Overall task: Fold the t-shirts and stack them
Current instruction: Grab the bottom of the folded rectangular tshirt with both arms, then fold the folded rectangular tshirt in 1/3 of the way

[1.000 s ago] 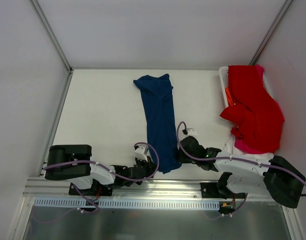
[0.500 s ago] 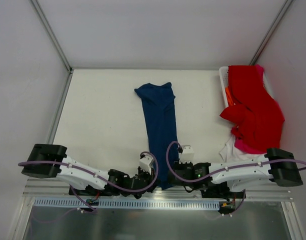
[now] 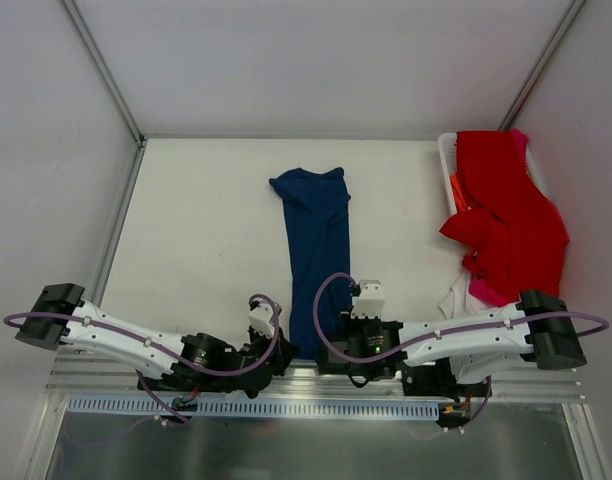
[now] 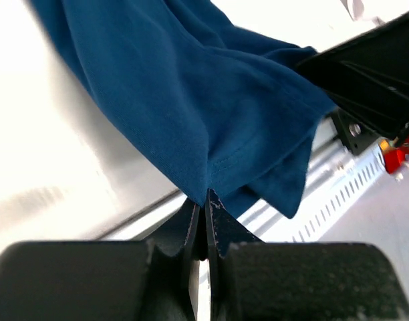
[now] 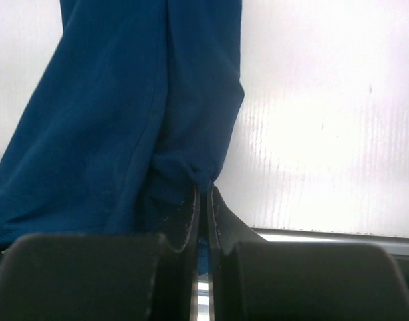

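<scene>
Container: basket point(image 3: 446, 158), white plastic, far right of table. Contents: red t-shirt point(image 3: 506, 215) draped over its near rim, with pink t-shirt point(image 3: 494, 294) and white t-shirt point(image 3: 456, 297) showing beneath.
Surface: white table point(image 3: 206, 230). The navy t-shirt point(image 3: 318, 250) lies as a long narrow strip down the middle, its near end at the front edge.
Claws: left gripper point(image 4: 204, 200) and right gripper point(image 5: 204, 190), each pinched closed on the navy hem.
Room: pale walls on three sides.
</scene>
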`<state>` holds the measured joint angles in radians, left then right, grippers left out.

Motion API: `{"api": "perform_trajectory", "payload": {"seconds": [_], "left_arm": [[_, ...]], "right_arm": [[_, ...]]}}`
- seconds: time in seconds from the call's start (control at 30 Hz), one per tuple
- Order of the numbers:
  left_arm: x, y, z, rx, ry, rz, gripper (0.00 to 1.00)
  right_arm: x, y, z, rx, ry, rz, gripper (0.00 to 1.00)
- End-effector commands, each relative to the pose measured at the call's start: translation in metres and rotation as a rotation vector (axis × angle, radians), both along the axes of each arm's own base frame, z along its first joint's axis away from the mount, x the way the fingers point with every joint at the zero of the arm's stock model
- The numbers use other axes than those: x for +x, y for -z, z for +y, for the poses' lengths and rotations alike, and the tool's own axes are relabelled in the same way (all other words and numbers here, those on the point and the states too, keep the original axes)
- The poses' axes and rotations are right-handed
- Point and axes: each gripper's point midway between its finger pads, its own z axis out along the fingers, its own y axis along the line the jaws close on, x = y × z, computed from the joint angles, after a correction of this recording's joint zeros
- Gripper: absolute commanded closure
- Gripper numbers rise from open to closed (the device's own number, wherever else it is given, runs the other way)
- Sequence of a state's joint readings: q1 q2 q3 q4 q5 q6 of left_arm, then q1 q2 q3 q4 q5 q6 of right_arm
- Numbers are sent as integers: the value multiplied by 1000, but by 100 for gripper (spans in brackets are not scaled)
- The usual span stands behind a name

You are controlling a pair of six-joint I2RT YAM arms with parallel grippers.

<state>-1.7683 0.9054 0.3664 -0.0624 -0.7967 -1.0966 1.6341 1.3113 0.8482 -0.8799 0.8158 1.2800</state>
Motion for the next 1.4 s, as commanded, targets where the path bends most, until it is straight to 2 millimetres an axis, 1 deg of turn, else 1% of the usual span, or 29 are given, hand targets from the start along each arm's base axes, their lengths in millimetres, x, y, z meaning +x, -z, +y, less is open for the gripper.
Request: {"api": "perform_trajectory", "payload": {"seconds": [0.0, 0.17, 0.2, 0.27, 0.33, 0.37, 0.4, 0.43, 0.47, 0.5, 0.53, 0.57, 0.6, 0.63, 0.67, 0.7, 0.73, 0.77, 0.87, 0.9, 0.93, 0.97, 1.0, 1.03, 1.07, 1.13, 1.2, 1.27, 1.37], "left_arm": [[17, -19, 9, 2, -75, -87, 100], [34, -34, 11, 13, -124, -143, 100], [43, -35, 14, 25, -146, -155, 100], [51, -40, 14, 32, -166, -159, 100], [63, -44, 15, 48, -191, -163, 100], [68, -46, 16, 67, -192, -179, 100], [76, -48, 16, 67, -209, -179, 100], [79, -51, 14, 69, -212, -184, 100], [83, -52, 14, 71, -216, -188, 100], [92, -56, 12, 73, -229, -204, 100], [95, -57, 10, 71, -223, -203, 100], [99, -58, 10, 77, -220, -212, 100], [109, -62, 7, 49, -243, -214, 100], [111, -62, 3, 38, -228, -210, 100], [115, -63, 2, 42, -219, -221, 100], [120, -65, -3, 24, -222, -224, 100], [129, -65, -1, 22, -242, -225, 100], [132, -61, -4, 41, -226, -226, 100], [148, -65, -9, 30, -237, -238, 100], [153, -62, -12, 41, -238, -237, 100], [157, -64, -14, 33, -239, -245, 100], [164, -60, -15, 42, -245, -238, 100], [167, -58, -16, 44, -249, -239, 100], [174, -61, -16, 30, -262, -248, 100], [177, -54, -18, 42, -258, -241, 100], [184, -51, -19, 46, -260, -244, 100], [197, -47, -18, 50, -279, -241, 100], [208, -42, -16, 57, -299, -235, 100], [217, -36, -18, 63, -298, -230, 100]], "right_arm": [[19, -28, -7, -2, 27, -84, 99], [34, -39, -9, -21, 49, -104, 100], [37, -41, -9, -25, 53, -109, 100], [45, -46, -10, -45, 65, -115, 99], [51, -48, -9, -56, 72, -117, 100], [58, -50, -7, -69, 74, -119, 100], [61, -50, -6, -74, 77, -118, 100], [68, -50, -6, -81, 92, -113, 99], [70, -49, -4, -84, 88, -107, 100], [74, -49, 0, -89, 76, -107, 100], [80, -48, 0, -92, 89, -98, 99], [85, -49, 5, -85, 93, -99, 100], [89, -49, 5, -104, 83, -100, 100], [96, -49, 3, -111, 100, -99, 100], [102, -50, 7, -111, 103, -101, 100], [106, -51, 7, -130, 95, -102, 99], [113, -51, 5, -136, 110, -101, 100], [118, -50, 10, -131, 112, -97, 100], [134, -46, 12, -137, 116, -85, 100], [142, -42, 10, -148, 131, -78, 99], [147, -40, 13, -147, 124, -74, 100], [151, -38, 13, -149, 128, -70, 100], [158, -32, 9, -165, 144, -63, 100], [164, -30, 12, -164, 140, -64, 100], [168, -27, 11, -170, 145, -61, 100], [180, -19, 10, -188, 161, -52, 99], [189, -14, 9, -188, 170, -44, 100], [196, -5, 14, -196, 158, -30, 100], [208, 3, 15, -219, 163, -21, 100]]}}
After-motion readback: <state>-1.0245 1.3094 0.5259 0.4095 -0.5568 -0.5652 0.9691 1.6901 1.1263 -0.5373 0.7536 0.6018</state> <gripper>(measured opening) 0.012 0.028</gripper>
